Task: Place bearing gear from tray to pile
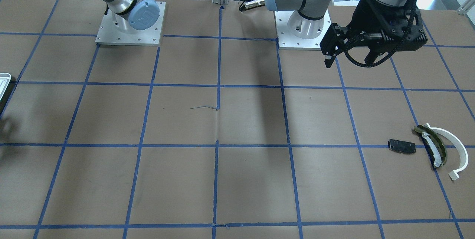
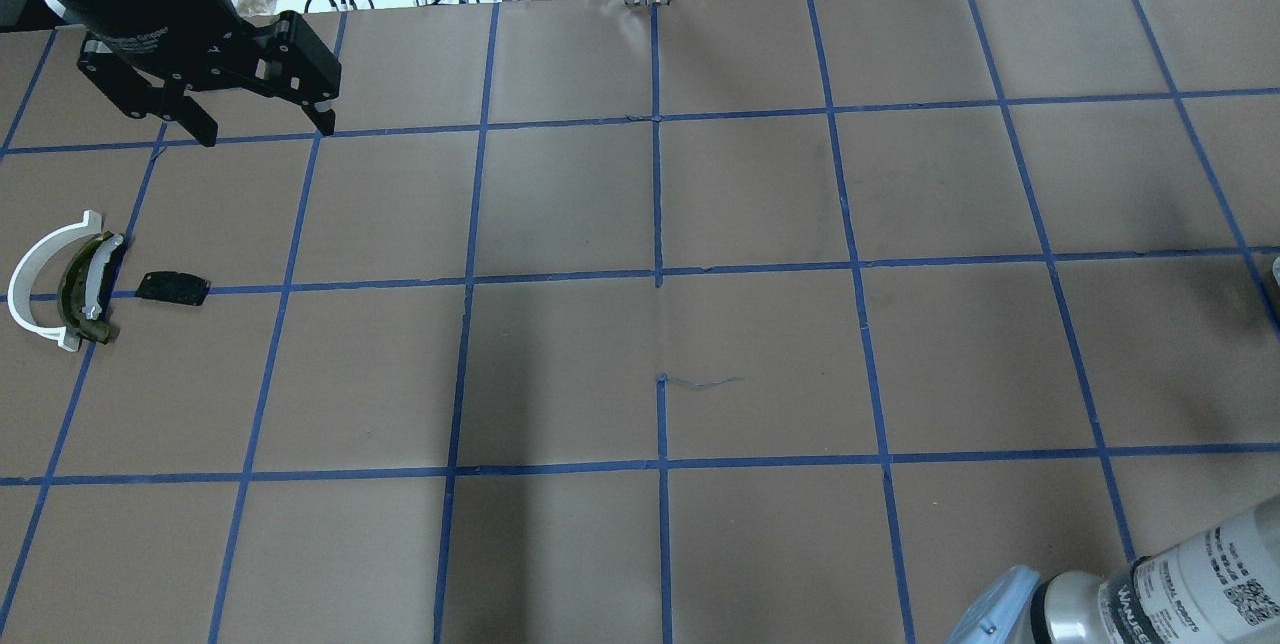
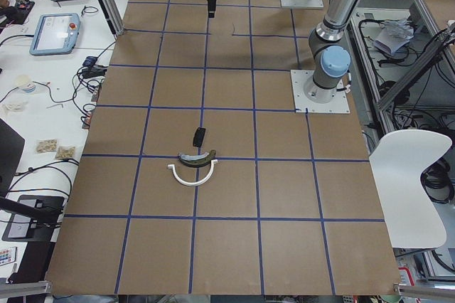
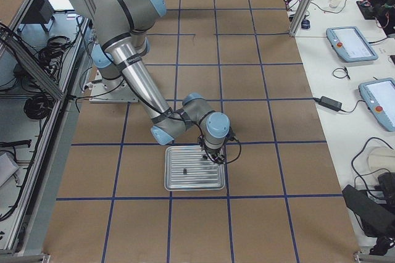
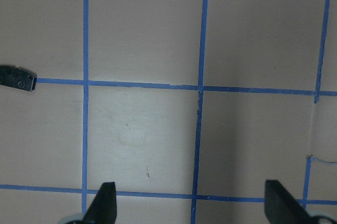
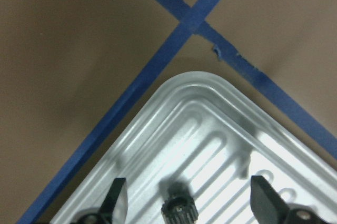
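Note:
The silvery ridged tray [image 4: 194,179] lies on the table, with its corner in the right wrist view [image 6: 210,129]. A small dark knurled bearing gear [image 6: 179,211] stands in the tray. My right gripper [image 6: 190,200] is open, with a finger on each side of the gear, low over the tray [image 4: 213,152]. The pile lies on the table at the left arm's end: a black plate [image 2: 173,287], a white half-ring arc [image 2: 35,284] and an olive-green curved piece [image 2: 85,289]. My left gripper [image 2: 265,129] hangs open and empty, high above the table beyond the pile.
Brown paper with a blue tape grid covers the table [image 2: 660,224]. Another small dark part [image 4: 184,170] lies in the tray. The arm bases [image 1: 130,23] stand at the robot's edge. Cables and pendants lie along the operators' side [image 4: 352,44].

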